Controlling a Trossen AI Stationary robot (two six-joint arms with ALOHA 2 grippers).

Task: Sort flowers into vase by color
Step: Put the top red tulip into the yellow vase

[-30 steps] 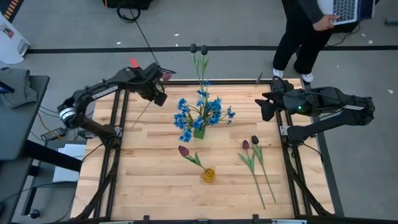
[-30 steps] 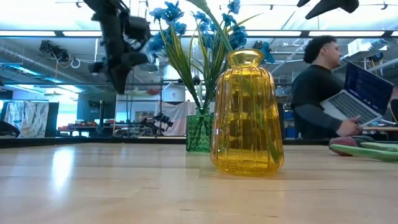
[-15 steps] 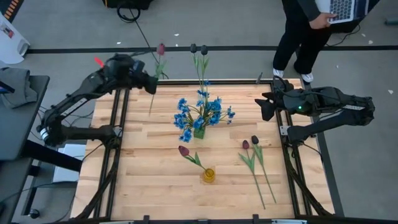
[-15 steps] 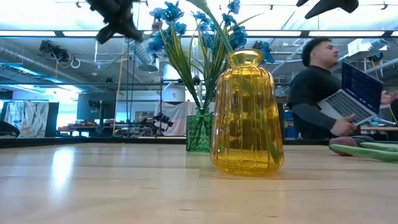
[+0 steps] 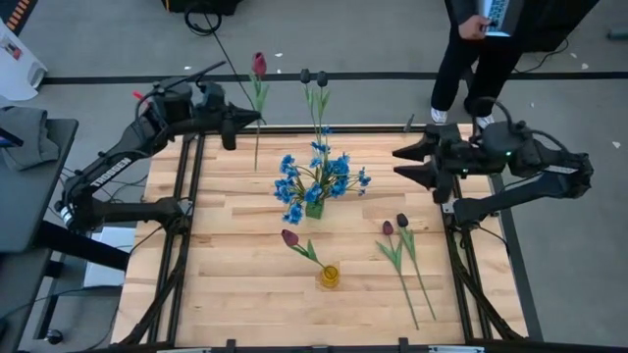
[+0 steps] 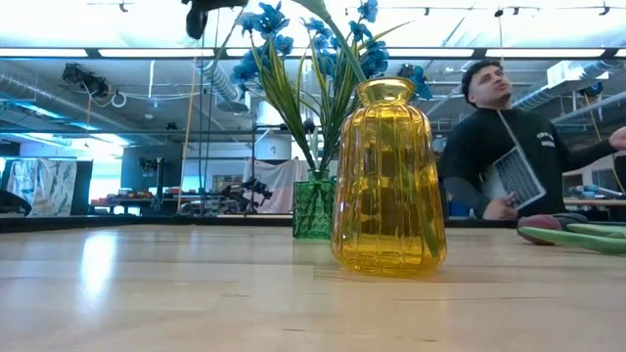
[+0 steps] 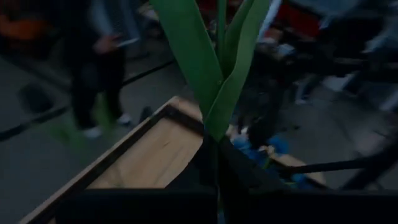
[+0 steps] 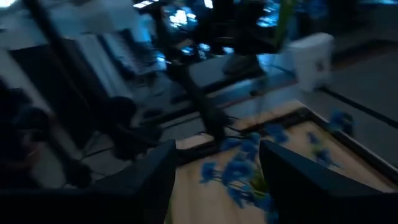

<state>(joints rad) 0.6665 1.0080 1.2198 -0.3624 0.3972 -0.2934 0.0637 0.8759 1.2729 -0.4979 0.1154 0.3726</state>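
My left gripper (image 5: 234, 122) hangs above the table's far left corner, shut on a dark red tulip (image 5: 259, 65) with green leaves (image 7: 211, 74). A green vase (image 5: 314, 209) at the table's middle holds blue flowers (image 5: 319, 178) and two tall dark-headed stems (image 5: 314, 78). In front of it a yellow vase (image 5: 329, 277) holds one red tulip (image 5: 289, 237). One more red tulip and a black tulip lie flat on the table to the right. My right gripper (image 5: 400, 162) hangs open over the table's right side, pointing at the blue flowers (image 8: 239, 168). My left gripper pinches the tulip's stem (image 7: 212, 142) between its two fingers, where the leaves start, about midway along. The fingers come level from the table's left and lie across the stem. The tulip stands about upright, head up, lifted clear with its lower stem (image 5: 256, 157) hanging free.
A black metal frame (image 5: 186, 196) runs round the wooden table. A person (image 5: 481, 59) with a laptop stands past the far right corner. Bare wood lies along the left side and near edge.
My left gripper has risen and gone toward the table's far edge, tipping from pointing down to about level. The tulip it holds has swung from slanting to upright, clear of the table. My right gripper has tipped up to level, its fingers now reaching toward the table's middle.
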